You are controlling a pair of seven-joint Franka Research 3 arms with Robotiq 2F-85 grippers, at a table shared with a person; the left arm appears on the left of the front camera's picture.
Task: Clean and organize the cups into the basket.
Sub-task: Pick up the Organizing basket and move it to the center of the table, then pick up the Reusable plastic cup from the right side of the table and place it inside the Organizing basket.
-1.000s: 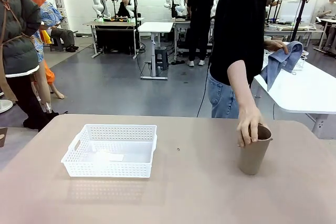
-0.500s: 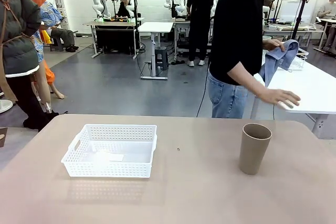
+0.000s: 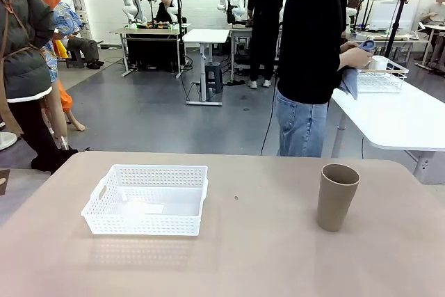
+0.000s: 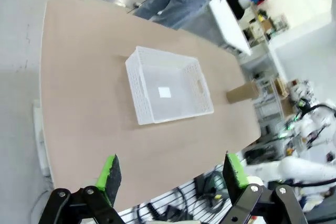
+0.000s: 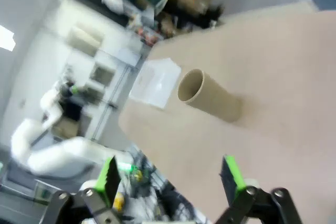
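One tan-brown cup (image 3: 336, 197) stands upright on the right side of the beige table, also seen in the left wrist view (image 4: 242, 92) and the right wrist view (image 5: 209, 96). The white lattice basket (image 3: 103, 199) sits empty at the table's left; it appears in the left wrist view (image 4: 137, 83) and, blurred, beyond the cup in the right wrist view (image 5: 156, 82). My left gripper (image 4: 170, 174) hovers open high above the table, nothing between its green pads. My right gripper (image 5: 169, 177) is open too, above and short of the cup. The person has turned to the white side table, both hands on a blue cloth (image 3: 351, 80).
A white side table (image 3: 403, 120) stands at the right behind mine, carrying a white wire basket (image 3: 380, 74). The person (image 3: 311, 60) stands at my table's far edge, right of centre. Other people and tables are farther back.
The person let go of the cup, drew the hand back and turned to the side table, gathering the blue cloth in both hands. The cup stays upright. Basket unmoved.
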